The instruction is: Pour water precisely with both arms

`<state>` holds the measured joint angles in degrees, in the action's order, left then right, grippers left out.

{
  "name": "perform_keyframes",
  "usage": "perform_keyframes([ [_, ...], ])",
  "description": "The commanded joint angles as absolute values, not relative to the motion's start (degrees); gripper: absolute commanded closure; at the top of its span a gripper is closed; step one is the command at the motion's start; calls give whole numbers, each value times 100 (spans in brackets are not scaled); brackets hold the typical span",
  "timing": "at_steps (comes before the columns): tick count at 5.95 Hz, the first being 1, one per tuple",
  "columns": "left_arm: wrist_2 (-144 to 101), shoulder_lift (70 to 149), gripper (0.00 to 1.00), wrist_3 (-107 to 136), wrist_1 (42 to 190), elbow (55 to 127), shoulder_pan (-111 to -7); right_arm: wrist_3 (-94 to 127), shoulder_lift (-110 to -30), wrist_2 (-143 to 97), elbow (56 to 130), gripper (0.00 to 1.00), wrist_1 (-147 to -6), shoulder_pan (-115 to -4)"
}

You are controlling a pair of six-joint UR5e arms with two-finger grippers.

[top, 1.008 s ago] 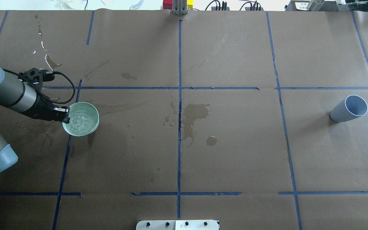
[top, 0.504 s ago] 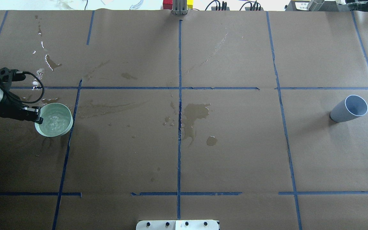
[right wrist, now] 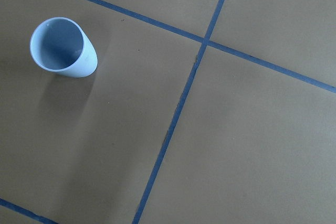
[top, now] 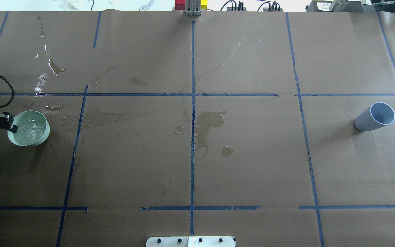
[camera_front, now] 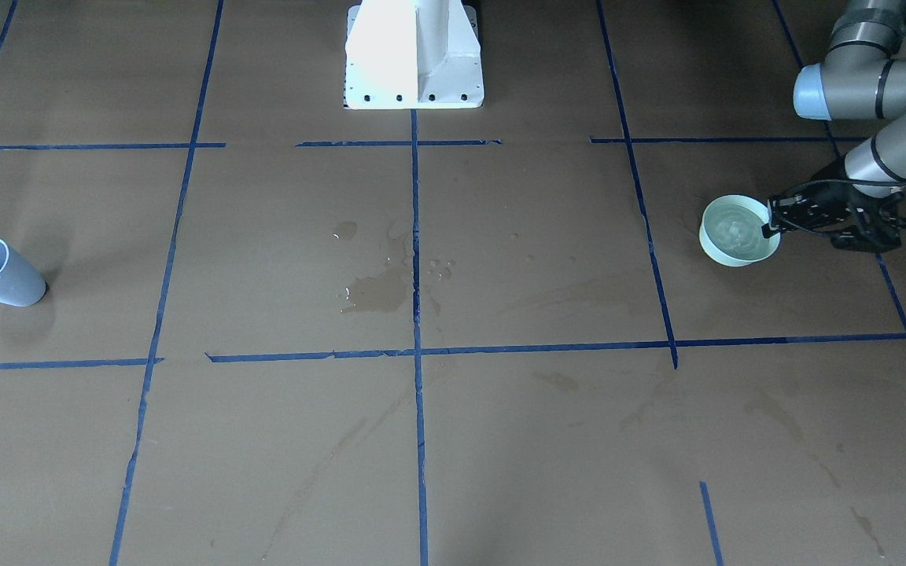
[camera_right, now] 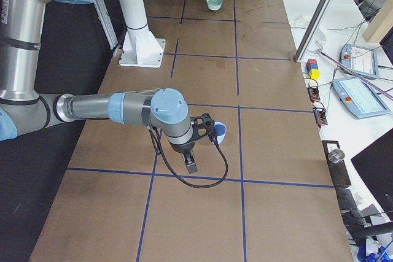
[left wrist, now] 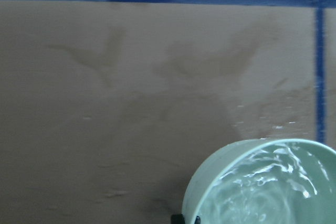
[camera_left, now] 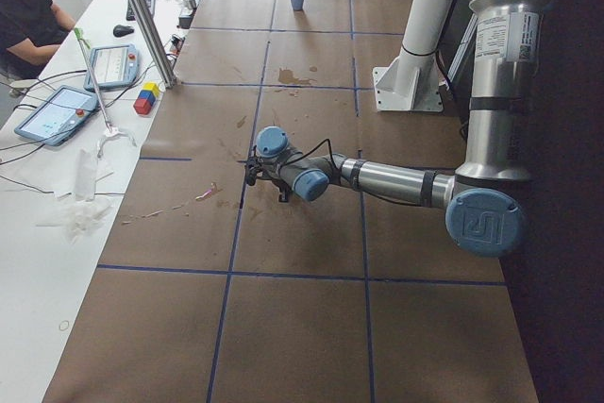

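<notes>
My left gripper [top: 11,126] is shut on the near rim of a pale green bowl [top: 29,128] at the table's far left, seen in the front view too [camera_front: 738,230]. Clear water [left wrist: 268,192] ripples inside the bowl. The left arm [camera_front: 885,149] reaches in from the side. A light blue cup [top: 375,117] stands empty at the far right, alone; the right wrist view shows it apart at upper left [right wrist: 64,47]. My right gripper [camera_right: 206,128] shows only in the exterior right view, near the cup; it is open.
Dark wet stains [top: 209,123] lie at the table's middle, and fresh drops [top: 55,108] beside the bowl. Blue tape lines grid the brown paper. The white pedestal [camera_front: 414,55] stands at the robot's side. A person [camera_left: 28,16] and tablets sit beyond the far edge.
My left gripper has carried the bowl leftward across the blue tape line toward the table's left edge. The water is sloshing. The blue cup has not moved.
</notes>
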<state>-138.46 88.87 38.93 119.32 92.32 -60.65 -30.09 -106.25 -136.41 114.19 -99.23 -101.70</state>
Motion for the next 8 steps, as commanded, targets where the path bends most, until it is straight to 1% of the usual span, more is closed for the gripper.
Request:
perform_keyframes([
  [1,-14053,8824,100,3342,11935,8844,-6336,-3032,-10670,-13641,11426,0,-9923,-10169],
  [4,-14054,8842,100,3331,11936,8623,-6328,-3032,-10723,-13658,11461,0,-9923,-10169],
  [5,-14054,8850,96,3331,11936,8605,-6319,-3032,-10723,-13658,11461,0,-9923,-10169],
  [6,-14054,8851,87,3279,11936,8552,-6319,-3032,-10714,-13658,11461,0,-9923,-10169],
  [7,-14045,8851,80,3278,11936,8534,-6319,-3032,-10723,-13667,11461,0,-9923,-10169],
  [8,-14054,8851,72,3278,11936,8534,-6319,-3032,-10714,-13667,11461,0,-9923,-10169],
])
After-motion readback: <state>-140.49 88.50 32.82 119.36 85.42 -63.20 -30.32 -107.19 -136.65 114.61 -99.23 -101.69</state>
